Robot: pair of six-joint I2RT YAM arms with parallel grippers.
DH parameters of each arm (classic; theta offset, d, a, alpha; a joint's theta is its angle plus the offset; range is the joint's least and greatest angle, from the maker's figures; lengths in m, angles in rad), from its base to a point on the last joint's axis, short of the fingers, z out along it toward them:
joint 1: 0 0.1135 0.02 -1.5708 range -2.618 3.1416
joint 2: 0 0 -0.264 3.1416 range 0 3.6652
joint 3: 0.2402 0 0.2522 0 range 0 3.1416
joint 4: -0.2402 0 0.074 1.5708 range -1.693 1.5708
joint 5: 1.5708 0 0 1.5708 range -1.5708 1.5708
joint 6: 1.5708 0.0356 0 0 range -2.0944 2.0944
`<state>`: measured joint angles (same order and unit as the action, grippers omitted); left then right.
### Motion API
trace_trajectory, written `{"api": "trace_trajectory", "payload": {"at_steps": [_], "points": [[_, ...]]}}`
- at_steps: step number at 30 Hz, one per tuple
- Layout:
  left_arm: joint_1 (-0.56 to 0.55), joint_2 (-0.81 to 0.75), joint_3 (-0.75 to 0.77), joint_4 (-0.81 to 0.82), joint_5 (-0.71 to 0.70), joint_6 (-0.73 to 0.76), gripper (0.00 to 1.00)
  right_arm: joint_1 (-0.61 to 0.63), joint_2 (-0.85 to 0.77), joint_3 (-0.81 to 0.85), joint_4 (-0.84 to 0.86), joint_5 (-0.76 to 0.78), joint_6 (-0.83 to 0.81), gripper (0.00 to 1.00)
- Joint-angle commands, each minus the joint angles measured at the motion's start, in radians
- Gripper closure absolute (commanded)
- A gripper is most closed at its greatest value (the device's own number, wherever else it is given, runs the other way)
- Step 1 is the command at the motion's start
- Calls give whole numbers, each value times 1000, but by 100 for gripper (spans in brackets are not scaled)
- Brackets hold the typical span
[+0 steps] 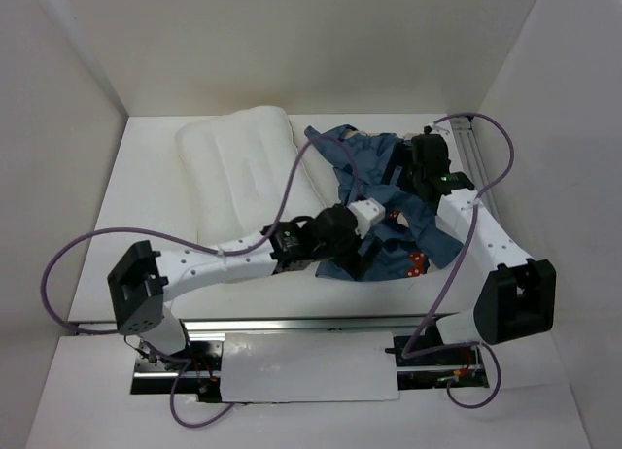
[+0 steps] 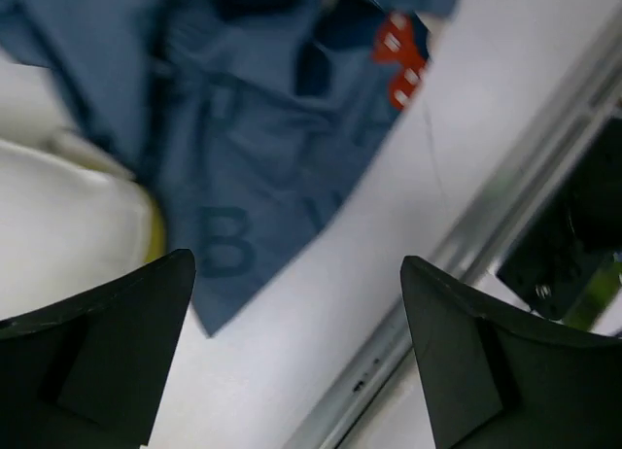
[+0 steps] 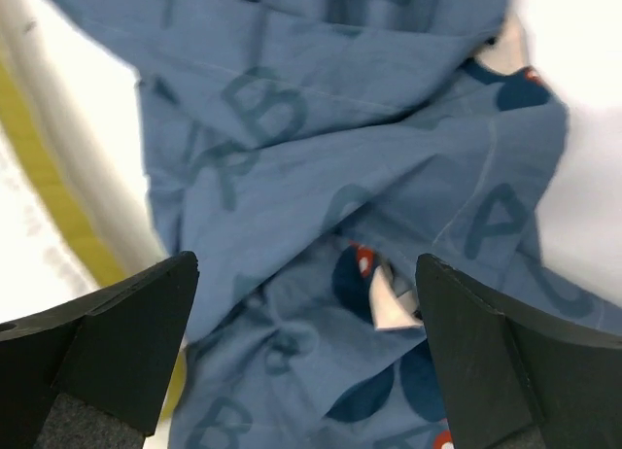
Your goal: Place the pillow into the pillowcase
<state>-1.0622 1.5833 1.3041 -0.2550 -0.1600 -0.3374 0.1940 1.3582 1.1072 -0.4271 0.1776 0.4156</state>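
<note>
The pillowcase (image 1: 342,150) lay crumpled, and the pillow (image 1: 238,172) sat just left of it, touching its edge and wholly outside it. The left gripper (image 2: 296,274) hung over its near edge and the right gripper (image 3: 306,269) over its middle (both jaws spread wide, gripping nothing).
</note>
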Motion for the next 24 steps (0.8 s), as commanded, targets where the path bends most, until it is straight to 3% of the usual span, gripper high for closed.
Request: {"api": "trace_trajectory", "payload": {"at_steps": [1,8,13,21,24], "points": [[-51,71,30,95,36,44,0,-42,34,91,53,74,9,0],[-65,315,167,252,148,-28,0,-128,271,304,8,48,-127,0],[-65,501,351,258,207,-48,0,-137,465,422,67,-45,-190,8],[-65,736,533,178,137,-37,0,-137,794,751,-7,-125,-224,13],[-65,777,561,178,157,-35,0,-137,875,786,2,-136,-233,20]]}}
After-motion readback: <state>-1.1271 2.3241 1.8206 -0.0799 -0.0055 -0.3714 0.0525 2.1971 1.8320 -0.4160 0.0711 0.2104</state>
